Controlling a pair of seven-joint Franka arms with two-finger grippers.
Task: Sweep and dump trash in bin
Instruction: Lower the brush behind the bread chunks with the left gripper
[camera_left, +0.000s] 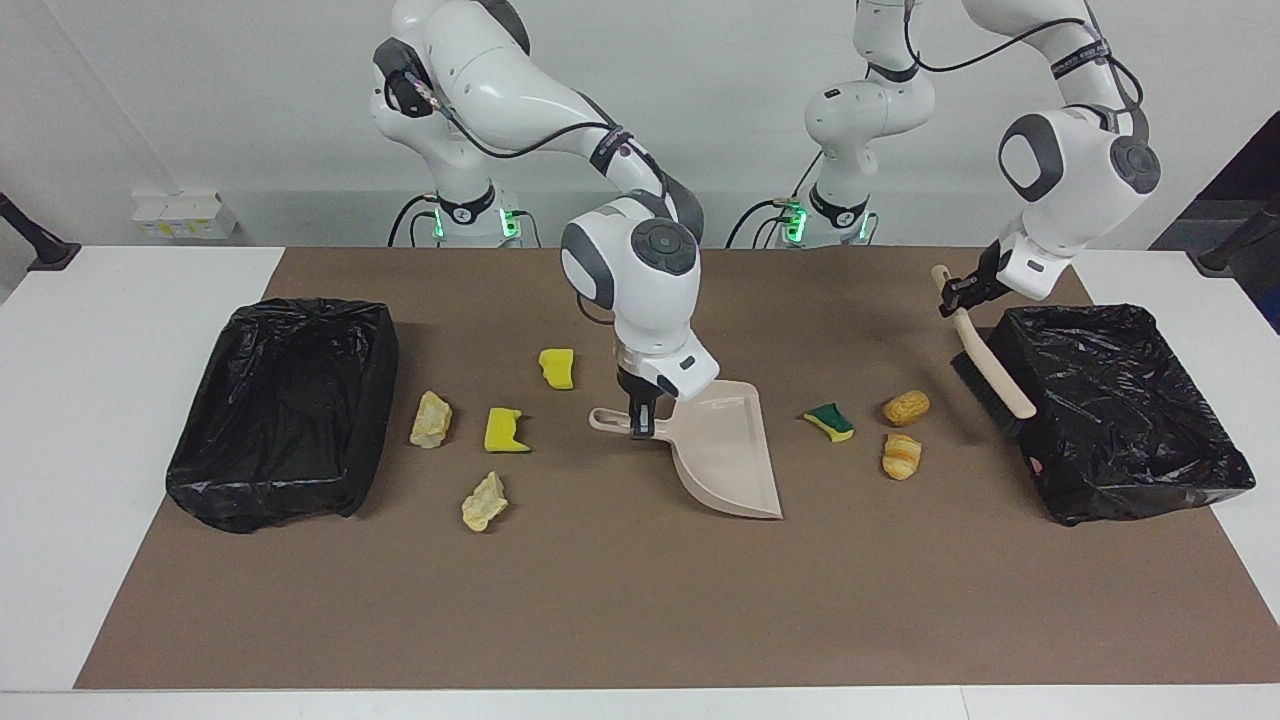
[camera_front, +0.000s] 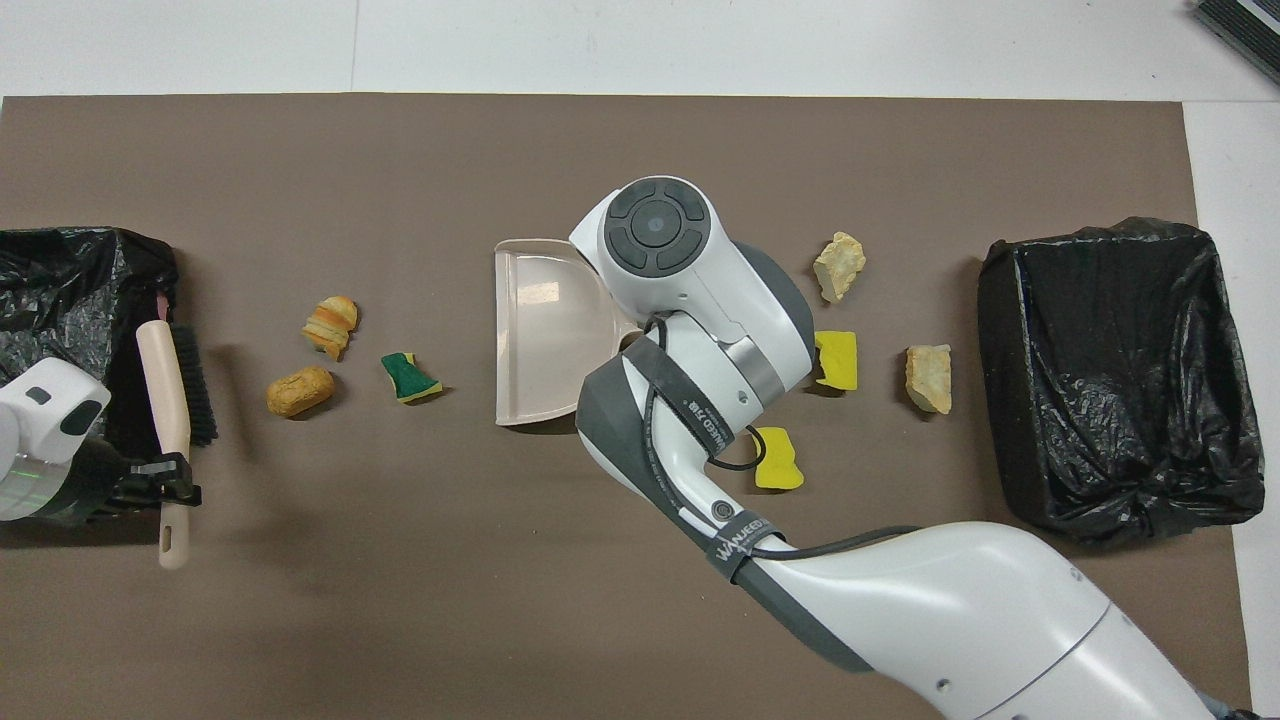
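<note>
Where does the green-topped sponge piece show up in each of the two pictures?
Facing view: green sponge lies right of centre, between the dustpan and two bread lumps.
Overhead view: green sponge lies left of centre, again between dustpan and lumps.
Shared landmark: the dustpan.
</note>
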